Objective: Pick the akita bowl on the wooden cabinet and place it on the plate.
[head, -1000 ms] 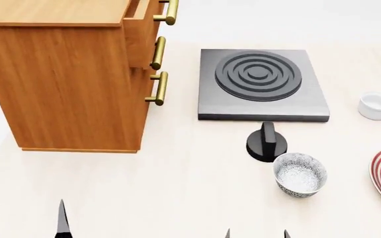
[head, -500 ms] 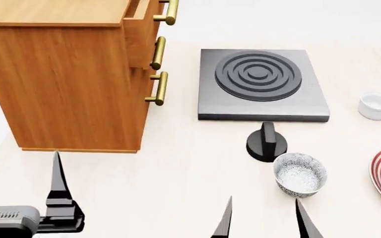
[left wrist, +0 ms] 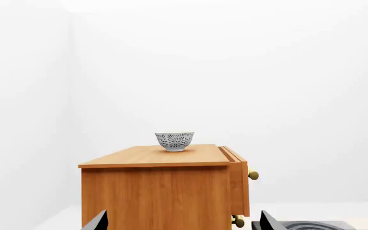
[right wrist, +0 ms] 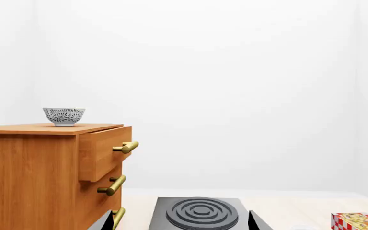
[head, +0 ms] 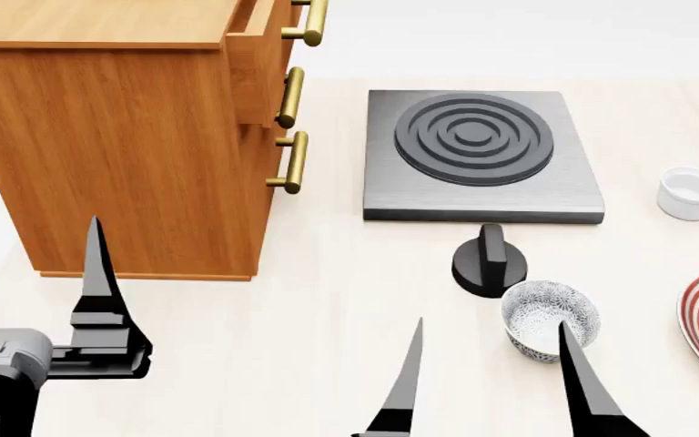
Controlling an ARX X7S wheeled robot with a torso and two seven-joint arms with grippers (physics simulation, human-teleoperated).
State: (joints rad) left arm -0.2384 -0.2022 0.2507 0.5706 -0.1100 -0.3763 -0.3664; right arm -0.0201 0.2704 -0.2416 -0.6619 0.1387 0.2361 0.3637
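Black tapered fingers (head: 98, 273), grey ribbed wrist

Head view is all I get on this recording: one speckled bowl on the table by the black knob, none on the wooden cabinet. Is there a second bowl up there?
Observer: Yes. The left wrist view shows the akita bowl upright on top of the wooden cabinet.
Operator: Near the drawers?
Observer: In the right wrist view it sits near the middle of the cabinet top.
Operator: Anything else I lack?
Observer: A red-and-white patterned box shows in the right wrist view, beyond the stove.
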